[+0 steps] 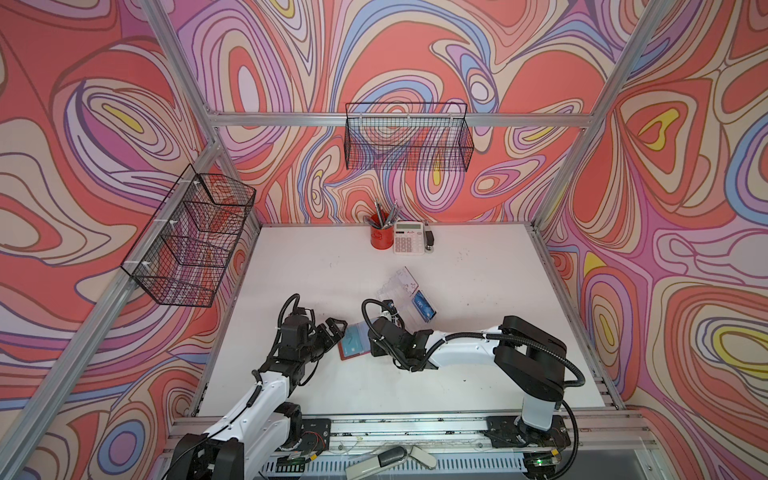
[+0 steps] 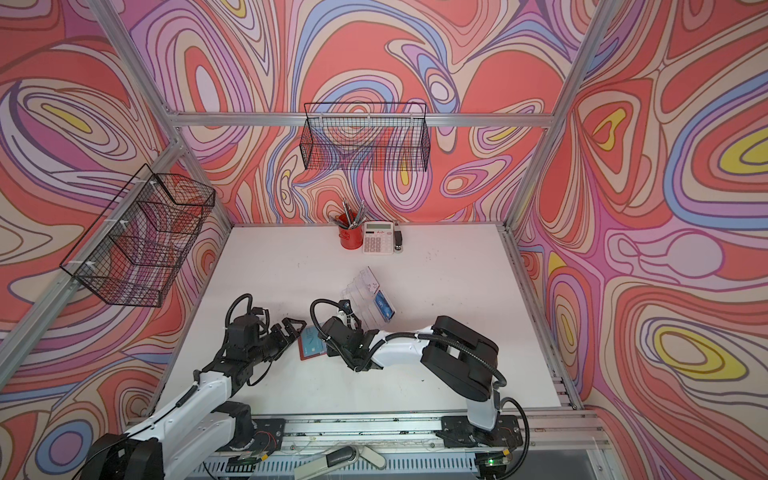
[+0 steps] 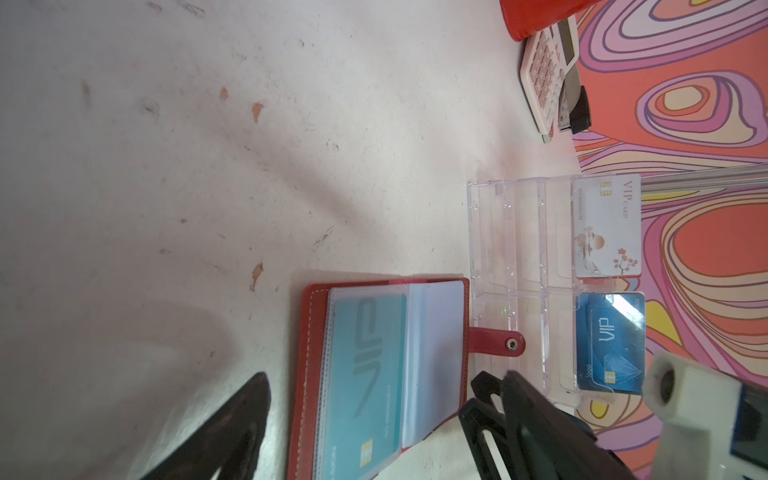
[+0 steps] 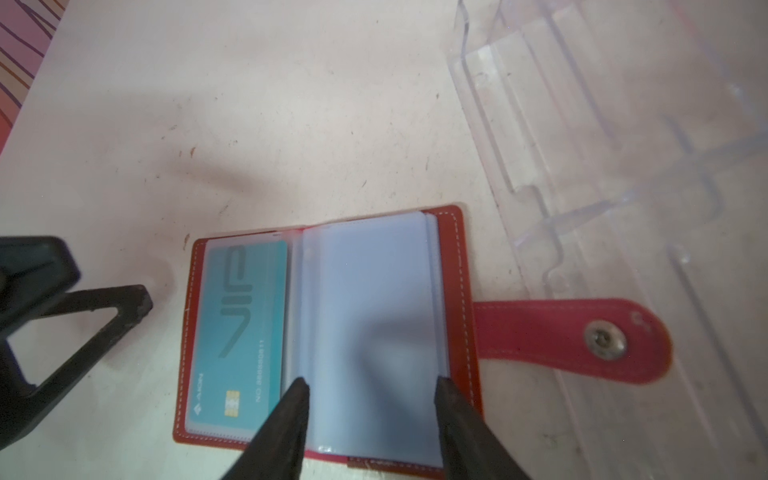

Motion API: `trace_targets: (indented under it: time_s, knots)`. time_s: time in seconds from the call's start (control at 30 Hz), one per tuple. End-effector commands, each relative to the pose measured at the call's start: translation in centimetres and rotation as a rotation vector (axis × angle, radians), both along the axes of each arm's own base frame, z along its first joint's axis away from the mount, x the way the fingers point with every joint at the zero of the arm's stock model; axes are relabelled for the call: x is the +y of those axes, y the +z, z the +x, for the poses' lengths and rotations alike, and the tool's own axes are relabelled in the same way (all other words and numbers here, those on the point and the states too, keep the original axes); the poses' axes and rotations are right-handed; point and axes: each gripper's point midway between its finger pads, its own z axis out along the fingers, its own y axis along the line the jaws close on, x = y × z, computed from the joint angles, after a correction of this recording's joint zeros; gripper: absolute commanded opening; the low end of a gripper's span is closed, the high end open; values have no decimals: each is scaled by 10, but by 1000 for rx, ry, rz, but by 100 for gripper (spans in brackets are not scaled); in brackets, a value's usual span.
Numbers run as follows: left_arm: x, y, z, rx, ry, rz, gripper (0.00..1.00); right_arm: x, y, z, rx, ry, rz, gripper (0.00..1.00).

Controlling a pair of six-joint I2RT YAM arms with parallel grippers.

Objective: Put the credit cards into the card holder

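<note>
Your left claw [image 1: 335, 328] stands wide beside the open red wallet [image 4: 455, 257]; your right claw [image 4: 370, 383], half-spread, holds nothing above its clear sleeves [image 4: 365, 270].

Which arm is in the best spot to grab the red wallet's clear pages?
Probably right: the right gripper is open over the clear pages; the left gripper sits beside the red wallet.

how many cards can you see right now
3. A teal card sits in a sleeve of the open wallet. A white card and a blue card stand side by side in the clear stand. More may hide in other sleeves.
</note>
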Motion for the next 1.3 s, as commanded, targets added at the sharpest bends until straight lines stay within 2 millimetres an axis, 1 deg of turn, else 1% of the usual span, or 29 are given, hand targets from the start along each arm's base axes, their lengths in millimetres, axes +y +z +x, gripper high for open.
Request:
trace_targets:
  time_s: [0.0,0.17,0.47,0.6,0.7,0.83,0.93,1.07,1.17,1.27]
  knots:
    - [0,-2,1,2,6,-11,89,4,-4,3,18,2,3,51]
    - [-2,-2,2,6,-2,-18,89,7,-10,2,31,11,0,50]
    - [-2,-4,2,11,-3,-19,89,11,-7,2,35,26,6,49]
    - [-3,-7,2,25,-7,-21,89,14,-9,2,44,34,12,49]
    - [-4,-7,3,26,-12,-26,89,17,-12,2,73,43,46,49]
    - [-2,-8,2,30,-6,-19,89,26,-20,1,145,65,151,49]
    - [-4,-6,2,24,-11,-25,89,25,-28,4,174,55,165,48]
    - [-2,-7,2,25,-3,-18,89,34,-32,4,214,74,222,49]
    - [-3,-6,2,23,-9,-25,89,40,-32,7,227,84,248,49]
    - [-3,-6,2,24,-10,-23,89,41,-34,15,219,80,239,51]
